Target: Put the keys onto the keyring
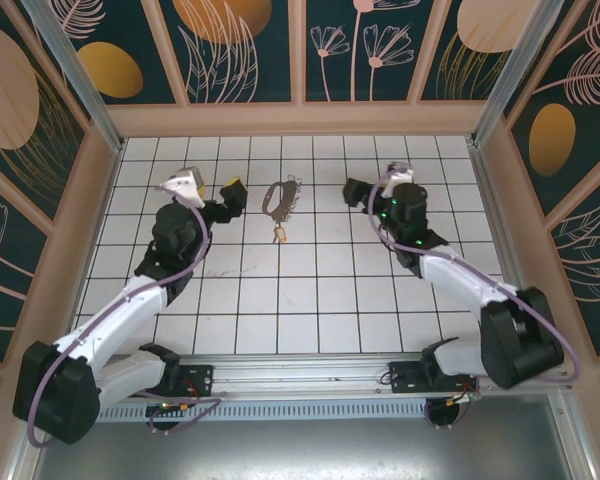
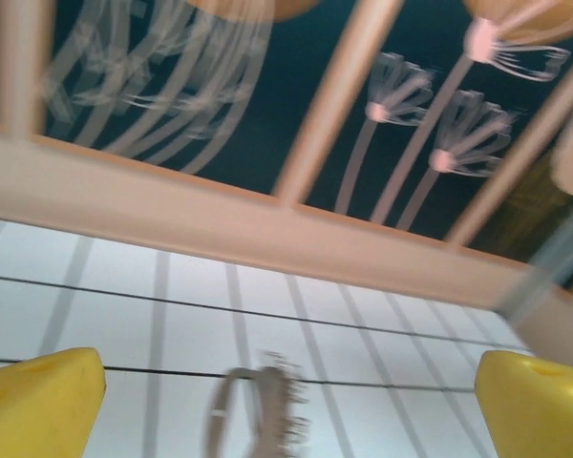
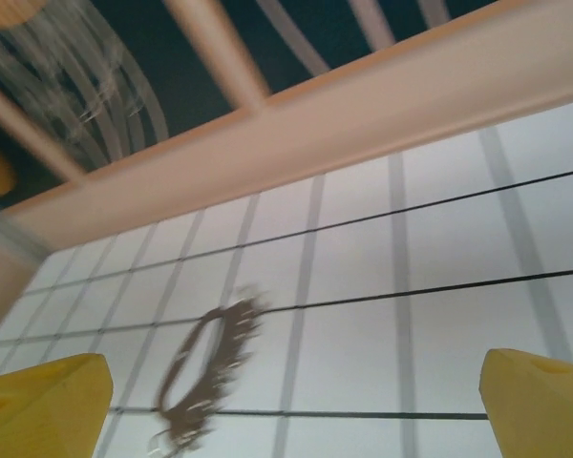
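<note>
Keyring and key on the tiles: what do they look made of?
Keyring: broad, flat grey-brown band with an open loop, dull, small wire rings along one edge; band's material too blurred to settle. Key: grey-brown, likely metal, with a yellow-orange tag, likely plastic; too small to judge its finish.

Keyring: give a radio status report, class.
Left gripper, right gripper open, empty. Keyring flat between them; key by its near end. Nothing in the way.

The keyring [image 1: 280,198] lies on the table [image 1: 320,300] between the grippers: left gripper [image 1: 236,195] at its 9 o'clock, right gripper [image 1: 352,192] at 3 o'clock. The key [image 1: 278,236] lies just beside it at 6 o'clock.
</note>
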{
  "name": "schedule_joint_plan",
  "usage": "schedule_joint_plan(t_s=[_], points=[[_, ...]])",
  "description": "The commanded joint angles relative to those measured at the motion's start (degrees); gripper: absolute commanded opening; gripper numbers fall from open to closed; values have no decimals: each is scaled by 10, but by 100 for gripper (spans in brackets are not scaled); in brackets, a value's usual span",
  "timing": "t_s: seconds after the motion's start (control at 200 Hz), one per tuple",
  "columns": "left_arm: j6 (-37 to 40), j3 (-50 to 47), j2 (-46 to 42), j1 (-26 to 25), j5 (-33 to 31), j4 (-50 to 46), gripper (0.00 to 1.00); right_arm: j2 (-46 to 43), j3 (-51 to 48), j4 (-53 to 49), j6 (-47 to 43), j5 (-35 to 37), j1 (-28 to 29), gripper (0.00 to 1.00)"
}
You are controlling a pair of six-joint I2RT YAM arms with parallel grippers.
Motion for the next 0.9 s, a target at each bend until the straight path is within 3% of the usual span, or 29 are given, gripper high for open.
schedule_joint_plan(t_s=[0.0, 0.135, 0.26, 0.355, 0.49, 0.691, 0.816, 0.896], points=[[94, -53, -34, 10, -186, 93, 99, -62, -55, -38, -23, 85, -62, 99], [148, -79, -34, 46, -224, 86, 99, -113, -138, 55, -22, 174, -139, 99], [180, -145, -20, 83, -242, 167, 99, -115, -171, 82, -26, 203, -197, 99], [202, -185, 25, 110, -241, 252, 99, -77, -164, 79, -54, 227, -205, 99], [205, -213, 103, 132, -225, 338, 99, -31, -199, 171, -93, 232, -205, 99], [207, -250, 188, 164, -154, 459, 99, 33, -283, 392, -145, 179, -205, 99], [206, -249, 243, 181, -105, 508, 99, 77, -320, 514, -181, 87, -210, 99], [211, -236, 285, 185, -84, 530, 98, 170, -339, 651, -208, 31, -211, 99]])
